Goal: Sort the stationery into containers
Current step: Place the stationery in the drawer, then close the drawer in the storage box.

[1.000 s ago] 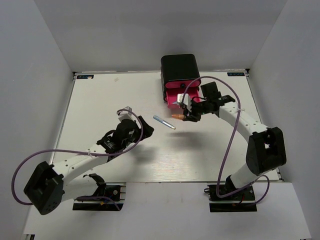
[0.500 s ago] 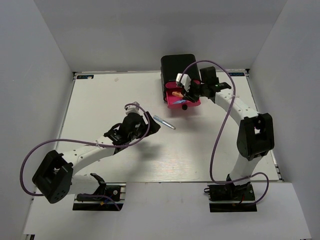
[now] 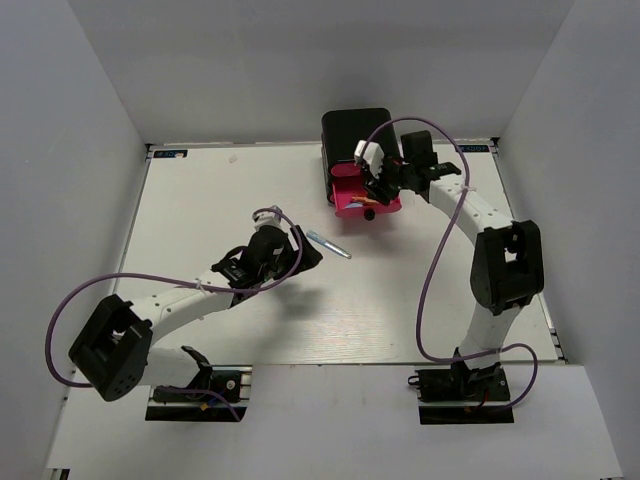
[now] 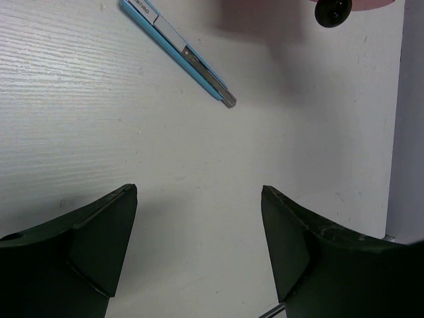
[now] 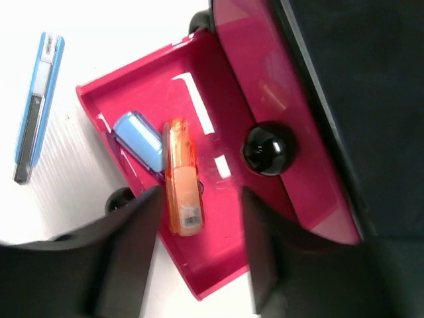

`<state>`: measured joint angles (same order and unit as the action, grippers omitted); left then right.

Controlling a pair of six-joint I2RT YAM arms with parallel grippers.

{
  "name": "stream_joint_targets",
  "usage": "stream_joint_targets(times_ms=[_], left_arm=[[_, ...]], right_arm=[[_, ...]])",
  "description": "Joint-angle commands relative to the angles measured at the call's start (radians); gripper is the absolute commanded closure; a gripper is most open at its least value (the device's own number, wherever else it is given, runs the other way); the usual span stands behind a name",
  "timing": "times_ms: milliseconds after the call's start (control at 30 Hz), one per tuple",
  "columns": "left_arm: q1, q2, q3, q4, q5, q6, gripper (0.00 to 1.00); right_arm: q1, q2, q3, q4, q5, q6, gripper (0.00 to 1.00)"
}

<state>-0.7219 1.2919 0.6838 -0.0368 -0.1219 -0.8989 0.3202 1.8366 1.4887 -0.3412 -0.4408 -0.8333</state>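
Note:
The containers are a black box (image 3: 355, 135) with pink drawers; its lowest drawer (image 3: 350, 203) (image 5: 218, 265) is pulled out. In the right wrist view an orange marker (image 5: 183, 179) and a short blue marker (image 5: 139, 142) lie side by side in that drawer. My right gripper (image 3: 373, 185) (image 5: 202, 193) hovers open just above them, and the orange marker lies free beside its left finger. A thin blue box cutter lies on the table. My left gripper (image 3: 303, 252) (image 4: 199, 192) stands open just short of the box cutter, with nothing between its fingers.
A black knob (image 5: 268, 149) sits on the shut drawer above the open one. The open drawer's own knob (image 4: 333, 10) (image 3: 369, 213) points at the table's middle. White walls enclose the table (image 3: 200, 200) on the left, back and right.
My right gripper carried the orange marker from above the table to over the open drawer and opened; the marker now lies in the drawer. My left arm moved right, closer to the blue box cutter.

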Motion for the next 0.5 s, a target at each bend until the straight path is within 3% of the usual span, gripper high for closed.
stream_joint_targets(times_ms=[0,33,100,167,200,233,300,333,367,467], left_arm=[[-0.001,-0.005,0.04,0.009,0.019,0.002,0.15],[-0.001,0.006,0.04,0.009,0.019,0.002,0.15],[-0.001,0.018,0.04,0.018,0.019,0.002,0.15],[-0.001,0.029,0.051,0.018,0.028,0.002,0.15],[-0.001,0.04,0.051,0.018,0.028,0.002,0.15],[-0.001,0.04,0.062,0.018,0.028,0.011,0.15],[-0.001,0.049,0.072,0.018,0.038,0.011,0.15],[-0.001,0.058,0.072,0.009,0.038,0.011,0.15],[-0.001,0.058,0.072,0.009,0.038,0.011,0.15],[-0.001,0.058,0.072,0.018,0.038,0.011,0.15]], right_arm=[[-0.023,-0.089,-0.013,0.071,-0.059,0.065,0.4],[-0.033,-0.132,-0.066,0.123,-0.088,0.101,0.35],[-0.046,-0.21,-0.227,0.308,-0.092,0.234,0.1],[-0.059,-0.283,-0.31,0.436,-0.027,0.432,0.1],[-0.064,-0.289,-0.35,0.395,-0.044,0.456,0.19],[-0.073,-0.284,-0.35,0.368,-0.182,0.454,0.31],[-0.096,-0.283,-0.357,0.3,-0.252,0.542,0.6],[-0.11,-0.289,-0.376,0.295,-0.3,0.562,0.94],[-0.115,-0.292,-0.398,0.291,-0.303,0.612,1.0],[-0.115,-0.307,-0.47,0.315,-0.326,0.663,0.96]])
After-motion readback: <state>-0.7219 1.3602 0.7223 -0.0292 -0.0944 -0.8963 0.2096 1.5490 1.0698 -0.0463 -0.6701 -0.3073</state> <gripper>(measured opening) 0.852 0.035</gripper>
